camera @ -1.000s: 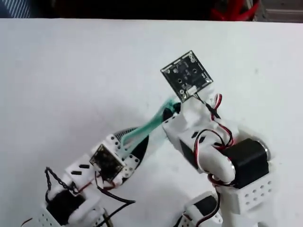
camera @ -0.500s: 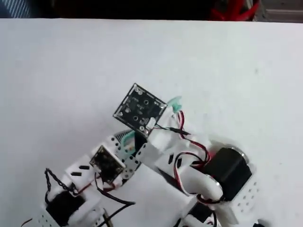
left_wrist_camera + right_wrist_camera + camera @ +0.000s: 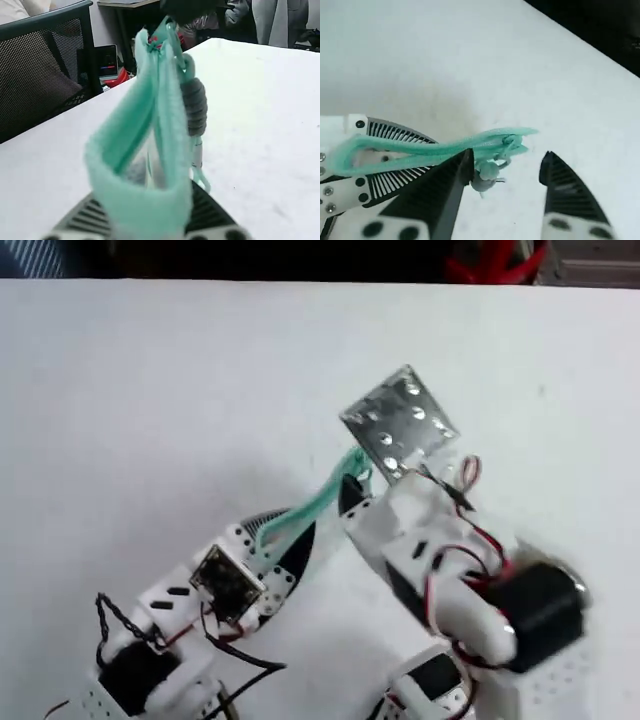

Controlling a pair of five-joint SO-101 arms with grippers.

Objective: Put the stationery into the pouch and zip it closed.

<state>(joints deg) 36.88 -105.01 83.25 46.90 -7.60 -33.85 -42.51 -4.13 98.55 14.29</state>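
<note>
Compared with half a second back, when it leaned across the pouch toward the other arm, the right arm now stands out at the pouch's [image 3: 305, 515] far end again, much where it was a second ago. The right gripper [image 3: 507, 160] is open, its jaws spread on either side of the tip where the grey zip pull [image 3: 486, 176] hangs, touching nothing that I can see. The left gripper [image 3: 278, 545] has not shifted. It is clamped on the near end of the pouch and holds it lifted, stretched out toward the right arm. In the left wrist view the two green edges of the pouch [image 3: 160, 125] stand apart near the gripper and meet only at the pull [image 3: 195, 105], so the sweep probably has not closed the zip, and that step looks undone. Whether the stationery is inside I cannot tell. The work sits toward the near side of the surface [image 3: 150, 390], close to both arm bases, where the arms crowd each other. Bare surface lies beyond and to the left, with the far edge well apart from the pouch, so a pull along the zip toward the left arm is the tight direction.
</note>
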